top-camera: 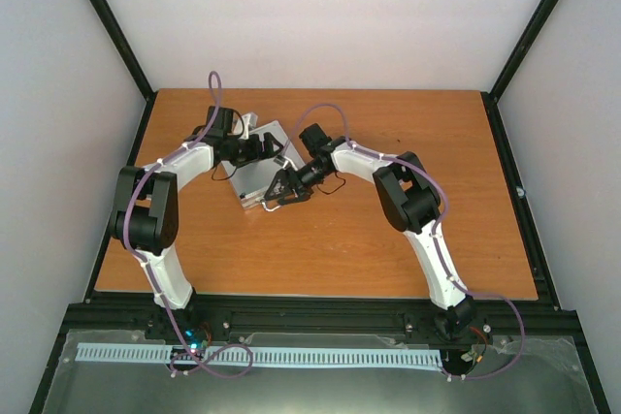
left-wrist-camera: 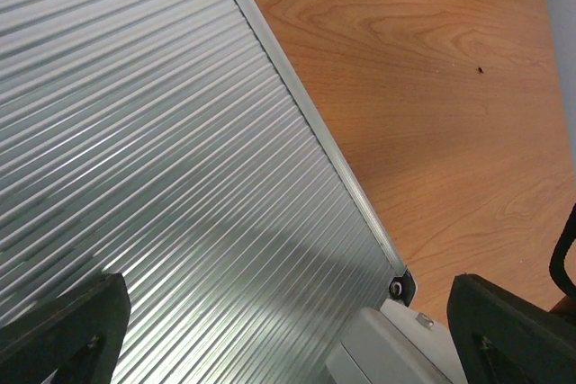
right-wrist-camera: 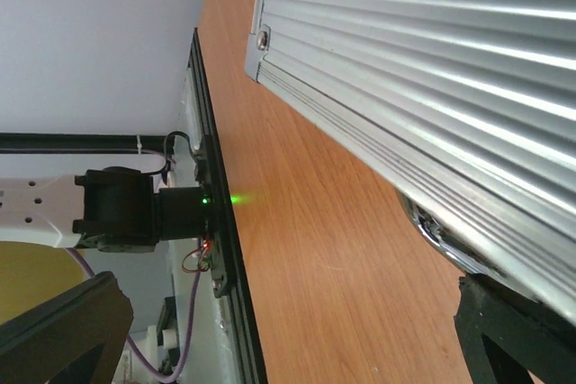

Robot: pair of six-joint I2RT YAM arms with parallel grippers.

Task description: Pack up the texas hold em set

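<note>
The silver ribbed case lies shut on the wooden table, left of centre, so the decks, chips, dice and disc are hidden. My left gripper hovers over its far right part, open and empty. In the left wrist view the ribbed lid fills the left part of the frame, with the gripper spread wide above the lid's corner. My right gripper is at the case's near right edge, open and empty. In the right wrist view its gripper straddles bare table beside the case, one finger just below the chrome handle.
The table is bare wood around the case. Black frame rails border it on the left, right and near sides. The left arm's base motor shows at the near edge in the right wrist view. A pale grey housing sits by the lid's corner.
</note>
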